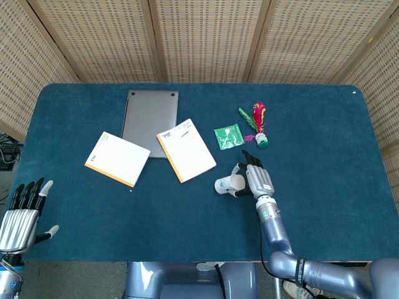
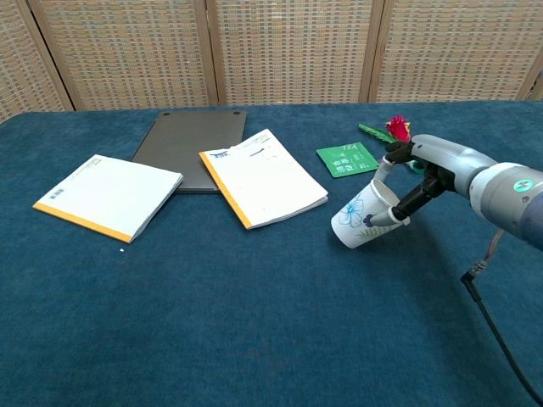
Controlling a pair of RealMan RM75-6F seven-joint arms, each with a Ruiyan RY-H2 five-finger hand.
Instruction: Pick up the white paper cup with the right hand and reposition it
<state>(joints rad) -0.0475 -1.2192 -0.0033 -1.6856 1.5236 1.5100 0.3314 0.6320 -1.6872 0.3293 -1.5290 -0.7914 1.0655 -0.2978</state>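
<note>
The white paper cup (image 1: 226,184) (image 2: 360,220), printed with a blue flower, is tilted with its base toward the left and sits low over the blue cloth. My right hand (image 1: 256,179) (image 2: 413,175) grips it at the rim, with the thumb against the outer wall. Whether the cup touches the cloth cannot be told. My left hand (image 1: 22,213) hangs off the near left table edge, fingers spread and holding nothing; the chest view does not show it.
A closed notebook (image 1: 186,150) lies just left of the cup, a second notepad (image 1: 117,159) further left, a closed laptop (image 1: 149,114) behind them. A green packet (image 1: 229,136) and a feathered shuttlecock (image 1: 259,124) lie just beyond the hand.
</note>
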